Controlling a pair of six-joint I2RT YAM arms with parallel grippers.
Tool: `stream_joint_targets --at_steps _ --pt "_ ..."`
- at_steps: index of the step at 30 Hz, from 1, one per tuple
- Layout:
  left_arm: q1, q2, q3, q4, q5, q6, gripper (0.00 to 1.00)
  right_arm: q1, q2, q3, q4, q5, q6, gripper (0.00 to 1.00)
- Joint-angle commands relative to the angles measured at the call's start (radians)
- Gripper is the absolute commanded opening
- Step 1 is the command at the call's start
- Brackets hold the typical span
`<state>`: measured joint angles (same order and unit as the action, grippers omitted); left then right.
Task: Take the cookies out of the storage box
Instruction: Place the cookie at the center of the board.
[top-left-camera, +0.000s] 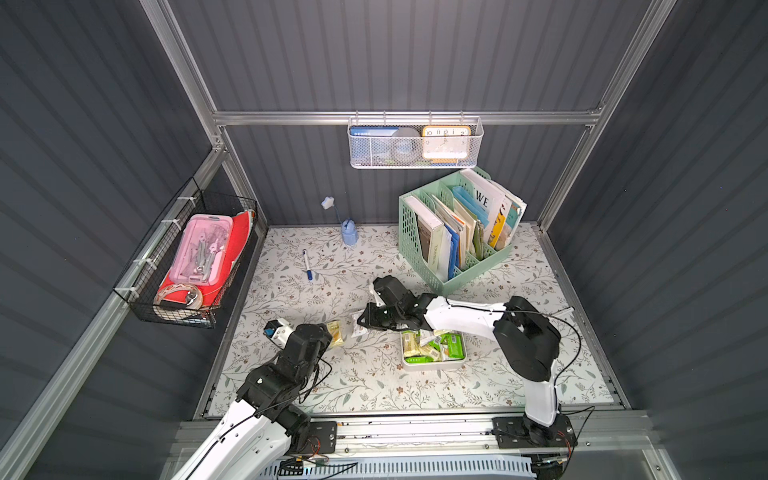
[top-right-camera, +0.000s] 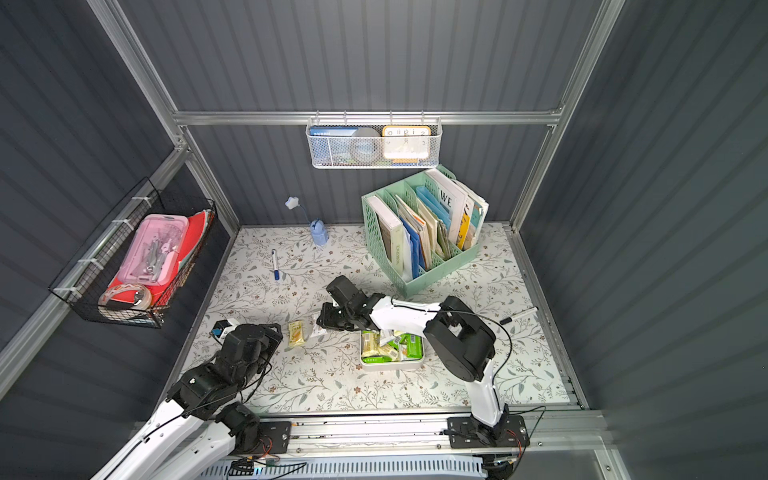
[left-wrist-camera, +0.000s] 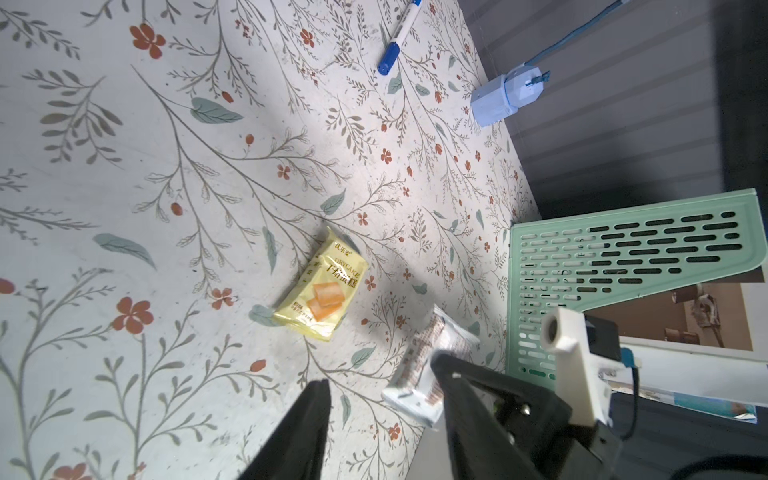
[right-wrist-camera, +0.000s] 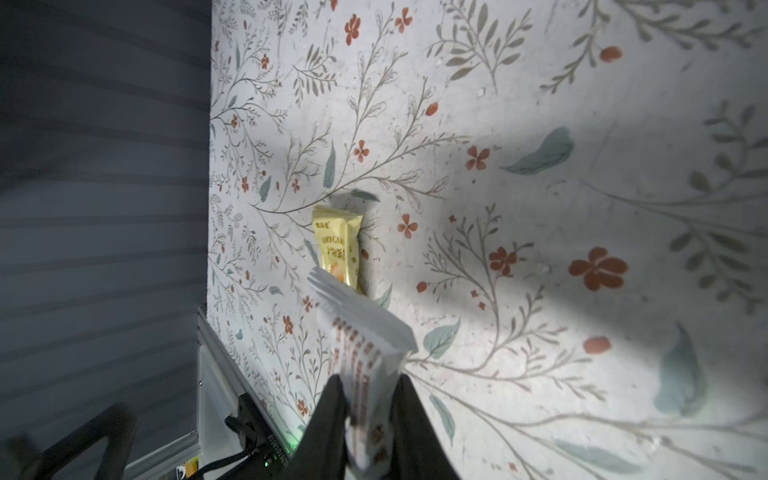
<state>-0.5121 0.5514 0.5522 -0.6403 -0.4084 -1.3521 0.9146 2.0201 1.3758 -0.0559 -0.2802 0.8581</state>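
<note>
The right claw (right-wrist-camera: 370, 380) is pinching a white cookie (right-wrist-camera: 357, 328) at ten o'clock of the storage box (top-left-camera: 432, 367), while the left claw (left-wrist-camera: 378, 370) is hovering open, empty.

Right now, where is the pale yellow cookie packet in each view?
In a top view: yellow packet, left of the storage box.
In a top view: yellow packet, same spot.
Left wrist: yellow packet, mid-picture.
Right wrist: yellow packet, beyond the white packet.
Landmark: that white packet, in all four.

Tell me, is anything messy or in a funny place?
Nothing is spilled or broken. A blue-capped pen lies loose on the table, and the cookies in the storage box are heaped crookedly.
</note>
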Motion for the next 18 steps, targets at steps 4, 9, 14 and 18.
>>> stream_joint_targets --at_steps 4,9,14,18 --pt "0.002 -0.001 -0.040 -0.015 0.031 0.041 0.50 0.011 0.118 0.107 -0.060 0.011 0.012 0.11" --pt "0.003 0.001 -0.058 0.024 0.058 0.051 0.51 0.017 0.192 0.169 -0.080 0.015 0.013 0.11" --pt "0.003 0.007 -0.065 0.041 0.076 0.057 0.51 0.021 0.196 0.183 -0.108 0.064 0.010 0.29" --pt "0.002 0.025 -0.071 0.093 0.106 0.081 0.50 0.023 0.120 0.137 -0.125 0.132 -0.014 0.41"
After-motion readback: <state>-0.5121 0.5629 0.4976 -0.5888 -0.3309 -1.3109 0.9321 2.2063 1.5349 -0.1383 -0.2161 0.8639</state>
